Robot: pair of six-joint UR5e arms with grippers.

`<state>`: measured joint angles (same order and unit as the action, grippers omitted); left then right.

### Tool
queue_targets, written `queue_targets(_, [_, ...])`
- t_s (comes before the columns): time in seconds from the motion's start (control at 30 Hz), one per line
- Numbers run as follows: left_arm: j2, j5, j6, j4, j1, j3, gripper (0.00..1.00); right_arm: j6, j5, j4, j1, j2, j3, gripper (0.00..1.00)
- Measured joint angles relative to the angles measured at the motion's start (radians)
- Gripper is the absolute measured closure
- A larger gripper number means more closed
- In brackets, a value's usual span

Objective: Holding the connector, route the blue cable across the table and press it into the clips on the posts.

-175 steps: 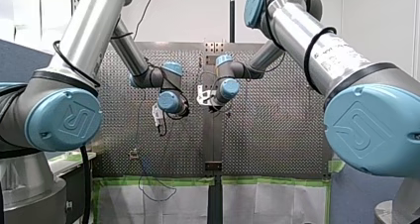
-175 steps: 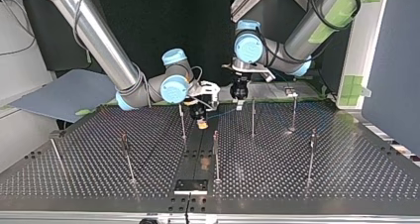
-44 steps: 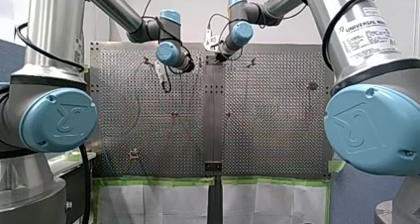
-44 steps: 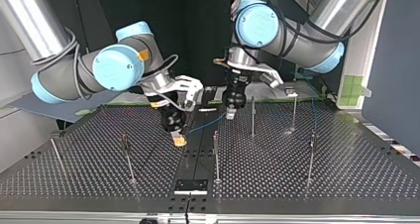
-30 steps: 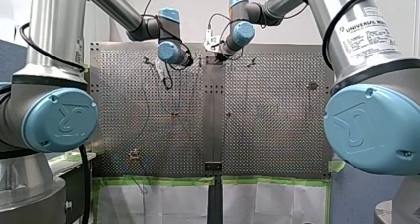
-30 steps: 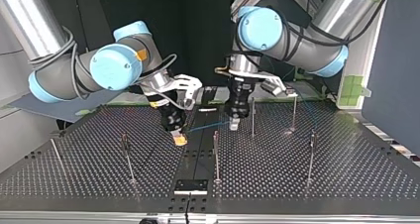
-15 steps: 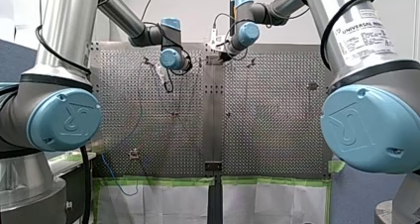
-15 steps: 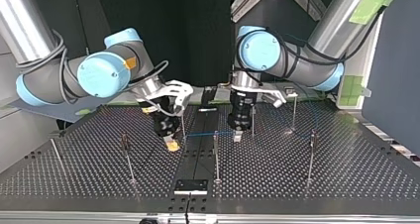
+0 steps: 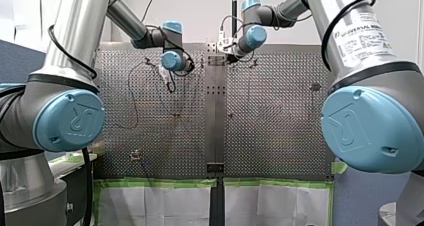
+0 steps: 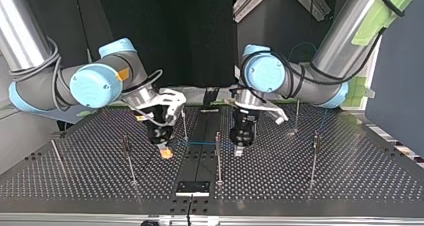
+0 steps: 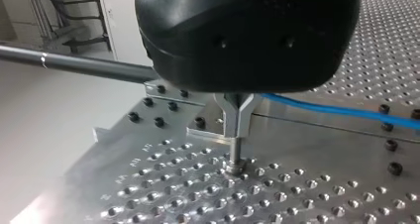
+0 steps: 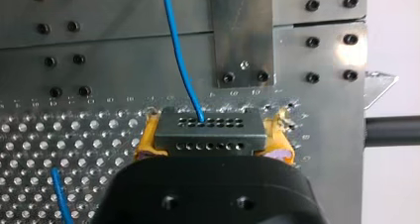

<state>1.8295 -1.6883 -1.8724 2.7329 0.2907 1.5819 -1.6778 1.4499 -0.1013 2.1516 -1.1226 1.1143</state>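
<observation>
Across the front view, both arms reach to the worktop's [image 9: 280,136] far end. From the top view, the blue cable [image 10: 200,143] stretches between them, past a post [image 10: 218,156]. Left wrist view: left jaws narrow, pinching the blue cable. Right wrist view: right jaws clamp the connector [image 12: 208,134] between yellow pads [image 12: 282,140].

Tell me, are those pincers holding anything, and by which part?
My right pincer clamps the connector by its two short ends, between yellow pads. My left pincer seems to pinch the blue cable partway along its length.
</observation>
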Motion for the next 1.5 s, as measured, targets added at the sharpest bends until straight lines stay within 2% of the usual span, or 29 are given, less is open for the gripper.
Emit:
queue_targets(0.33, [0.083, -0.002, -0.009, 0.016, -0.024, -0.085, 0.98, -0.011, -0.012, 0.003, -0.027, 0.031, -0.044, 1.00])
queue_targets(0.67, [0.097, -0.015, -0.008, 0.032, -0.028, -0.118, 0.98, -0.014, -0.018, 0.002, -0.037, 0.034, -0.055, 1.00])
queue_targets(0.7, [0.097, -0.015, -0.008, 0.032, -0.028, -0.118, 0.66, -0.014, -0.018, 0.002, -0.037, 0.034, -0.055, 1.00])
queue_targets(0.73, [0.097, -0.015, -0.008, 0.033, -0.028, -0.119, 0.66, -0.014, -0.018, 0.001, -0.038, 0.034, -0.055, 1.00])
queue_targets(0.8, [0.097, -0.020, -0.004, 0.038, -0.025, -0.119, 0.46, -0.015, -0.019, 0.000, -0.037, 0.034, -0.055, 1.00])
queue_targets(0.83, [0.097, -0.024, -0.001, 0.043, -0.023, -0.119, 0.46, -0.015, -0.019, 0.000, -0.037, 0.034, -0.055, 1.00])
queue_targets(0.9, [0.096, -0.038, 0.004, 0.059, -0.020, -0.119, 0.15, -0.014, -0.019, -0.001, -0.037, 0.034, -0.055, 1.00])
queue_targets(0.93, [0.096, -0.043, 0.006, 0.066, -0.018, -0.119, 0.15, -0.014, -0.019, -0.001, -0.037, 0.034, -0.055, 1.00])
queue_targets(0.97, [0.095, -0.047, 0.008, 0.073, -0.018, -0.119, 0.00, -0.015, -0.020, -0.001, -0.038, 0.034, -0.055, 1.00])
queue_targets(1.27, [0.070, -0.075, 0.028, 0.162, -0.013, -0.114, 0.00, -0.014, -0.020, -0.004, -0.037, 0.033, -0.055, 1.00])
queue_targets(1.5, [0.018, -0.080, 0.030, 0.219, -0.009, -0.070, 0.00, -0.015, -0.020, -0.004, -0.037, 0.033, -0.055, 1.00])
